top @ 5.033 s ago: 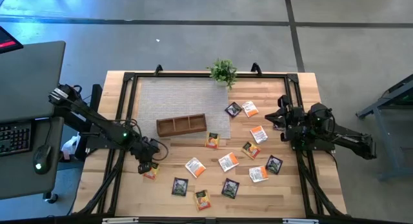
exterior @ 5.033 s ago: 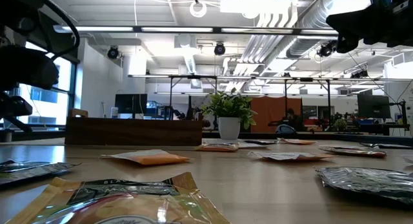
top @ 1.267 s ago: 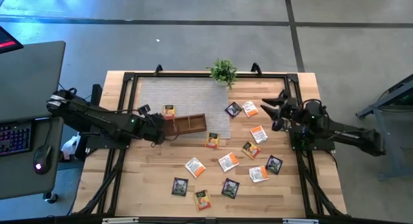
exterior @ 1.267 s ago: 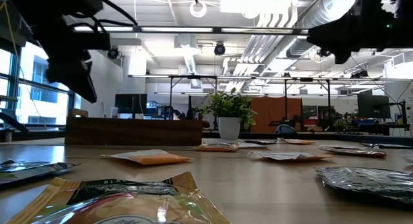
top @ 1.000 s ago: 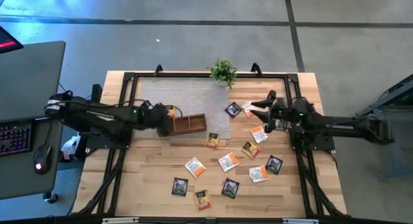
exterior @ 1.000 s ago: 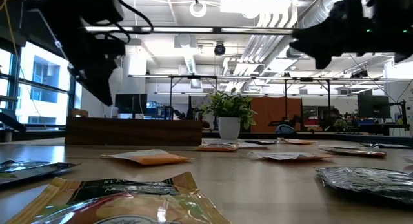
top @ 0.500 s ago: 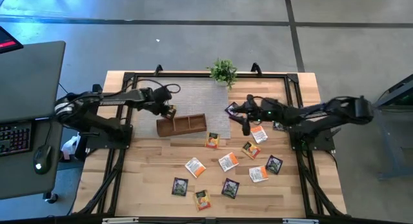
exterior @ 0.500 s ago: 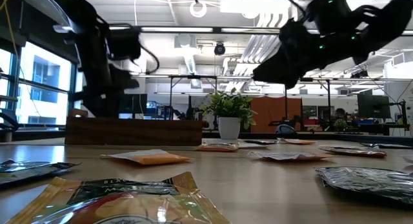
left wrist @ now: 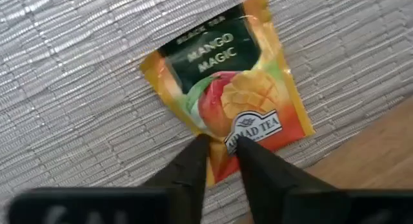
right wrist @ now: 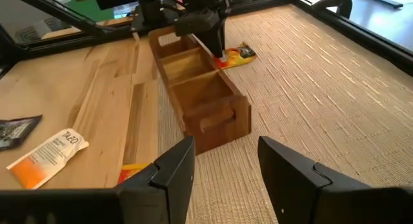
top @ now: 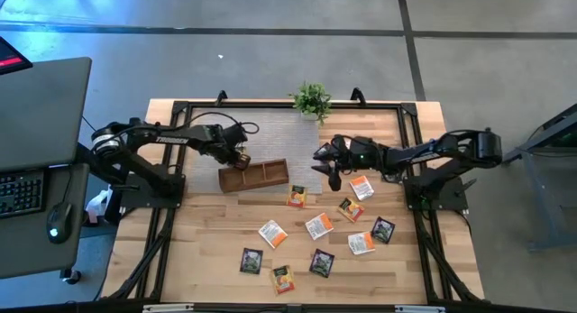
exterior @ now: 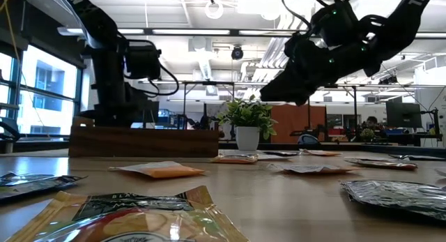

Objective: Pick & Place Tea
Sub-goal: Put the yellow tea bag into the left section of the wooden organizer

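Beside the tray [top: 253,175], on the mat [top: 261,137], the left claw [left wrist: 222,161] pinches a mango sachet [left wrist: 227,88]. The right claw [right wrist: 222,161] hovers apart over the surface [top: 225,250], sachets [top: 317,226] scattered nearby.

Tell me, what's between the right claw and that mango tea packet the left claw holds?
The wooden tray lies between the right claw and the mango packet, seen in the right wrist view.

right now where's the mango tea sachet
The mango sachet is pinched in the left claw, over the woven mat beside the wooden tray's end.
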Action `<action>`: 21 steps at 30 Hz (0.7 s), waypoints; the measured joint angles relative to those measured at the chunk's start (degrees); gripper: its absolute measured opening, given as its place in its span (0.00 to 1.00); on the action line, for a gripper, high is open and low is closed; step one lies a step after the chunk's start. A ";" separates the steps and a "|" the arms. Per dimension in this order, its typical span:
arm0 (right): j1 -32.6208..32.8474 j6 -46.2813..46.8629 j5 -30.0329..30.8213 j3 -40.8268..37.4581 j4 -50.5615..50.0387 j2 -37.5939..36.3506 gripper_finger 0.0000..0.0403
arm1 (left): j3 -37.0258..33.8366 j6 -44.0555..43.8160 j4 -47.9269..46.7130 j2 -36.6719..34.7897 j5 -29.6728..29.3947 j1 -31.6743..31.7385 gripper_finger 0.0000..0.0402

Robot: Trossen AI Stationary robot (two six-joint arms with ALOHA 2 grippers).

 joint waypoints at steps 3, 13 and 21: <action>0.00 0.00 0.00 0.00 1.03 0.00 0.41 | -0.17 1.10 0.25 -0.83 0.39 0.07 0.03; 0.00 0.45 -0.04 0.00 2.14 0.00 0.41 | 4.27 5.72 -1.00 -4.95 -6.72 0.18 0.01; 0.00 1.40 -0.07 -0.04 2.39 0.00 0.41 | 8.69 7.08 -9.27 -8.36 -6.20 -0.27 0.00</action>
